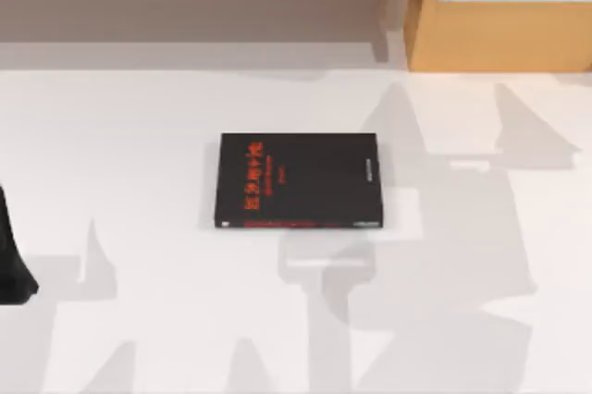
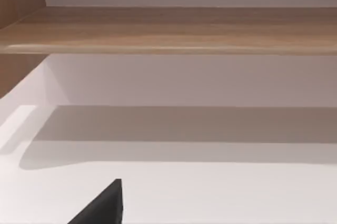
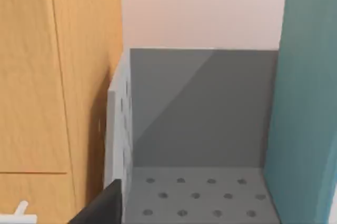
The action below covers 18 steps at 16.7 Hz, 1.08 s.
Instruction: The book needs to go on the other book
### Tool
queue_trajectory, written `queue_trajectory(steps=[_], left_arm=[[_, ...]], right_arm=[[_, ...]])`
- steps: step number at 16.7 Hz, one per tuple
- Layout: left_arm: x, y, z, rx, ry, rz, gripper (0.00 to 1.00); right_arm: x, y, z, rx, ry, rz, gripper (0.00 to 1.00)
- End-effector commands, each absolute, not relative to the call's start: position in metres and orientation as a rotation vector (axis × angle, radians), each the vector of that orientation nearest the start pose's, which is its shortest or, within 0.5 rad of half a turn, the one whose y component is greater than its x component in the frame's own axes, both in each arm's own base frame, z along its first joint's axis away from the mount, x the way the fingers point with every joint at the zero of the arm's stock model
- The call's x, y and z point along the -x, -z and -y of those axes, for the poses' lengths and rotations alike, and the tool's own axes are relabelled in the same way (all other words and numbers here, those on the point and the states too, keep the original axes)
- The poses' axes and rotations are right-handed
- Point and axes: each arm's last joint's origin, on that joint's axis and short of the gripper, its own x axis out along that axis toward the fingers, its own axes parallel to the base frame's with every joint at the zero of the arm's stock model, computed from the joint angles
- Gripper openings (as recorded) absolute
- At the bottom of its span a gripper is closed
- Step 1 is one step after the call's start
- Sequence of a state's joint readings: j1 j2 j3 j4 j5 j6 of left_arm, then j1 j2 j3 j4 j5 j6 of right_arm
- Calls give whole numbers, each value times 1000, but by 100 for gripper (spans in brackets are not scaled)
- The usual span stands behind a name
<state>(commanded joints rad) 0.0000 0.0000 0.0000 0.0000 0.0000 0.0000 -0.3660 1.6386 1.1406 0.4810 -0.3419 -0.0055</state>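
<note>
Meanwhile, the black book [image 1: 299, 181] lies flat mid-table, the left arm [image 1: 14, 260] sits at the table's left edge, and the teal book [image 3: 305, 103] stands upright in a grey perforated bin [image 3: 200, 129]; neither claw's grip can be told.

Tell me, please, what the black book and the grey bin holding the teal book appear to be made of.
Black book: probably a matte paper or card cover, flat with printed red lettering. Grey bin: looks like matte plastic or painted metal, given its perforated walls and floor. Teal book: plain, dull cover, likely card.

Left arm [image 1: 14, 255] at table's left edge
</note>
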Motion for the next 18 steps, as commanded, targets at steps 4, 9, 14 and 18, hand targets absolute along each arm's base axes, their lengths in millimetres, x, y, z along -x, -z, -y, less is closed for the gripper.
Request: queue_trajectory(steps=[4,9,14,18], left_arm=[[-106,-160,1,0,0,0,100],[-106,-160,1,0,0,0,100],[-106,-160,1,0,0,0,100],[-106,-160,1,0,0,0,100]], right_arm=[[-413,-266,169,15,7,-18,100],[-432,-249,192,21,7,-5,100],[-433,-248,190,19,5,-8,100],[-448,-249,192,21,7,-5,100]])
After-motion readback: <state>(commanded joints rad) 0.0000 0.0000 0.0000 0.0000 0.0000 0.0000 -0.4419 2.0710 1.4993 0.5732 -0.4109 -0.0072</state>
